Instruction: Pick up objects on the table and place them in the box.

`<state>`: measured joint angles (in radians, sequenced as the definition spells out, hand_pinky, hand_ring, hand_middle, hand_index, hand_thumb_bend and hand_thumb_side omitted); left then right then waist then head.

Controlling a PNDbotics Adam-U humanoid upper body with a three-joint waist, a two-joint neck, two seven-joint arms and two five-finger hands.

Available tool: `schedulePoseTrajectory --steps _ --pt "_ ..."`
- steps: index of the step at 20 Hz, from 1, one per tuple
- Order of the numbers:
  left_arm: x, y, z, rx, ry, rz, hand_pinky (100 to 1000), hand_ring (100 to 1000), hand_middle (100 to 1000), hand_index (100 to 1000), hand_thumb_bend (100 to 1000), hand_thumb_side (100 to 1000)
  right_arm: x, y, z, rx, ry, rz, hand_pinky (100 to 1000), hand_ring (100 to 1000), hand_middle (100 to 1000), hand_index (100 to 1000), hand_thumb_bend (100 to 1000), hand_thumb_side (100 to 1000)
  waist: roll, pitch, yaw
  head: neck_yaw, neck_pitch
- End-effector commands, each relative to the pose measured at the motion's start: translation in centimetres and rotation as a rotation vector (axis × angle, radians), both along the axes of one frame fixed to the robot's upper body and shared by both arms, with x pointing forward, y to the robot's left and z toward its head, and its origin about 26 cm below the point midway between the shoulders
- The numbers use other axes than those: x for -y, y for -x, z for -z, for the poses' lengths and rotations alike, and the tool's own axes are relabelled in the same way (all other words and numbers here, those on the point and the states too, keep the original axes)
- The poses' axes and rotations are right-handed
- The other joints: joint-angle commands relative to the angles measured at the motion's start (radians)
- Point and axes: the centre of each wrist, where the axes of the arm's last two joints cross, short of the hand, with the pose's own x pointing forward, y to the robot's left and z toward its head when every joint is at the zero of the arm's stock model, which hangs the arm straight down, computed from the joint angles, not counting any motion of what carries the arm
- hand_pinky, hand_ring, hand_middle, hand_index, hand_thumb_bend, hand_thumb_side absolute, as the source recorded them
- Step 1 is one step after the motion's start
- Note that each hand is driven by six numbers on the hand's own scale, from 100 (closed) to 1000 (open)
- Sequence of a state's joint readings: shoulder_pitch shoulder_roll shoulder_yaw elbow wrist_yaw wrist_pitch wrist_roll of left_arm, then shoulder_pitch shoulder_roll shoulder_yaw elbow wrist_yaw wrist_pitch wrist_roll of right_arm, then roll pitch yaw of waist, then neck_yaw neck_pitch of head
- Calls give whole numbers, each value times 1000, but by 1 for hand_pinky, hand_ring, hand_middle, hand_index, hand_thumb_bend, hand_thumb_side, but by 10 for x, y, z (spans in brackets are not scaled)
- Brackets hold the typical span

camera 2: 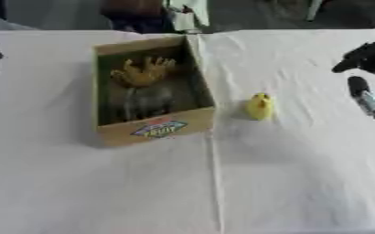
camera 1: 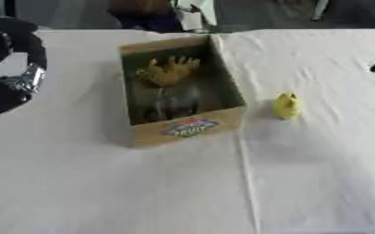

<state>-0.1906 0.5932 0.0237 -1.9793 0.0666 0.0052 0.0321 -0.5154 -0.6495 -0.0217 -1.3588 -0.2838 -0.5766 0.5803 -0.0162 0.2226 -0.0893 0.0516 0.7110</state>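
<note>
Cardboard, brown and matte, forms the open-topped box [camera 1: 187, 130] that sits left of centre on a white tablecloth [camera 1: 142, 192], its near wall carrying a small colourful label. Inside it already lie a yellow-brown, striped toy tiger toward the far end and a grey, dull-looking object [camera 1: 174, 100] nearer me, so I judge part of the job done. One thing is left outside: a small yellow rounded object [camera 2: 259, 106], smooth and roughly egg-shaped, resting on the cloth just right of the box and not touching it. My right hand [camera 2: 370, 77] shows at the right edge, well apart from that yellow object and holding nothing, its black fingers relaxed and spread, with a glint of silver on them. My left hand [camera 1: 11, 77] sits at the far left edge, black with a silver band; I cannot tell whether its fingers are spread or curled. The cloth is softly wrinkled, with a seam running toward the near edge.
</note>
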Motion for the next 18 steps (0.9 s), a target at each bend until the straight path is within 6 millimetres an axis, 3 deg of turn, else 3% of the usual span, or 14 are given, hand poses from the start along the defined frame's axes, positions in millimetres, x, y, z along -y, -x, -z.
schedulePoseTrajectory --steps 1,10,18 --pt "1 4 -2 12 10 -8 739 564 566 735 149 240 14 -6 -12 130 222 -73 733 703 629 785 100 100 -1 -10 10 -11 -8" --pt "11 3 11 -37 43 9 739 562 563 734 144 284 11 -39 2 172 351 -17 745 736 674 828 100 103 0 10 55 -44 -9" --pt "18 1 16 -59 50 37 740 561 563 735 145 314 -8 -60 14 139 463 4 765 758 704 852 100 248 1 27 78 -64 -7"
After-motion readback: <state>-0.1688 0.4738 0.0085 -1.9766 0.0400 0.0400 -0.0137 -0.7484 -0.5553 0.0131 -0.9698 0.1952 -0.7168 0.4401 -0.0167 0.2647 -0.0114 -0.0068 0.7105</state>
